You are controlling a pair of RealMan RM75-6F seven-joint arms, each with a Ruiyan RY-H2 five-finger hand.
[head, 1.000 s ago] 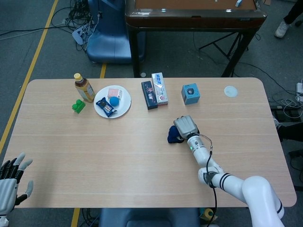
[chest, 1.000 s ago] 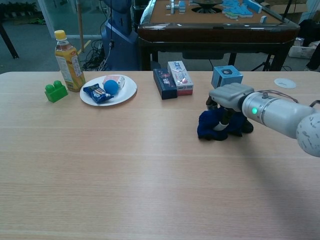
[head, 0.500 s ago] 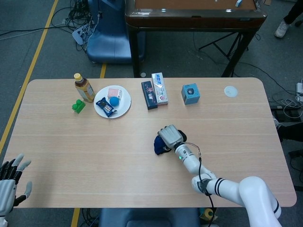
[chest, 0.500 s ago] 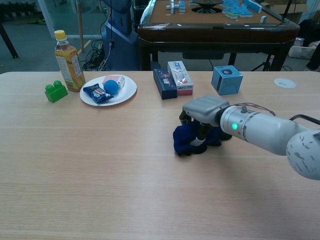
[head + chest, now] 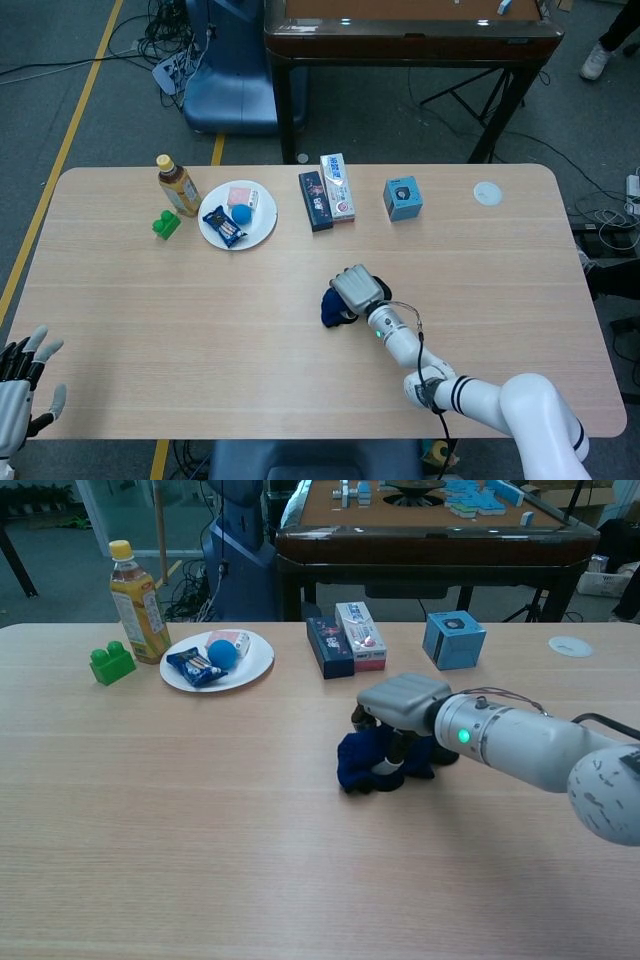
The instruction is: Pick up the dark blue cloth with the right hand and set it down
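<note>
- Against the frames from a second earlier, the right hand [image 5: 400,705] and the dark blue cloth [image 5: 362,761] had travelled together from just below the light blue box [image 5: 454,638] toward the lower middle of the table [image 5: 200,810]; over the last half second the shift was slight.
- Judgement: the hand appeared to be still moving the cloth, keeping its grip rather than letting go.
- The right hand's fingers [image 5: 392,757] were curled down into the bunched cloth, gripping it; the palm sat over its top.
- In the chest view most of the cloth bulged out to the left of and under the fingers. Whether it touched the table or hung just above it could not be told.
- In the head view the cloth [image 5: 330,307] lay at frame centre, well apart from the white plate [image 5: 262,228] and the two upright boxes [image 5: 327,194].
- The left hand [image 5: 20,385] sat at the lower left corner, fingers spread, holding nothing.
</note>
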